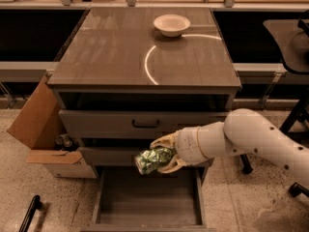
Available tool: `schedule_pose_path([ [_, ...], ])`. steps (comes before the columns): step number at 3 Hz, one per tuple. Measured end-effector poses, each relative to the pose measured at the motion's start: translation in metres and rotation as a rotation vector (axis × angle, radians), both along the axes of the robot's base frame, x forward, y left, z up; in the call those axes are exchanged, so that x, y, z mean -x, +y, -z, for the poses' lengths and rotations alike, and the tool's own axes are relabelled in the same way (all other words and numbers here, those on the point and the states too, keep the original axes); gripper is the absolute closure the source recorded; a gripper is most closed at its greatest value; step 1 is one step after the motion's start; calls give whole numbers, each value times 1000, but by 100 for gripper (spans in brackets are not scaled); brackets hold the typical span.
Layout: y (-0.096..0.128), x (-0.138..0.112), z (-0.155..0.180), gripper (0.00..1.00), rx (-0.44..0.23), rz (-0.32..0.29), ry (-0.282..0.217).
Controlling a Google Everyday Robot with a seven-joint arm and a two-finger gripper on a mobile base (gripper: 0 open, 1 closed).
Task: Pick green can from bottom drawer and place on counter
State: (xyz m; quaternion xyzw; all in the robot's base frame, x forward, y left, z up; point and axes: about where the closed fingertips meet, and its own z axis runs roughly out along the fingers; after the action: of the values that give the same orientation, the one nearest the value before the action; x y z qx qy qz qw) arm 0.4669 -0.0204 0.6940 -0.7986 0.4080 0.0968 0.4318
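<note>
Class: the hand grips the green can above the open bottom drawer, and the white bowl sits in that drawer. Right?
No. The camera view shows the white bowl on the counter; the hand does grip the green can above the bottom drawer.

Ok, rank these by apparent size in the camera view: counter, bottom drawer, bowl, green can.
Largest: the counter.
Next: the bottom drawer.
The bowl and the green can look about alike. The hand, above the drawer, grips and partly covers the can, so I won't rank those two.
</note>
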Motion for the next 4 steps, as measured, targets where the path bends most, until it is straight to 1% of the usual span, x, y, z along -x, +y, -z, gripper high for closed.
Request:
schedule_pose_path([
  [1, -22, -13, -82, 100, -7, 27, -34],
  [2, -49, -39, -157, 100, -20, 108, -16],
  [3, -49, -39, -157, 100, -20, 107, -16],
  [4, -46, -57, -174, 100, -33, 92, -32],
])
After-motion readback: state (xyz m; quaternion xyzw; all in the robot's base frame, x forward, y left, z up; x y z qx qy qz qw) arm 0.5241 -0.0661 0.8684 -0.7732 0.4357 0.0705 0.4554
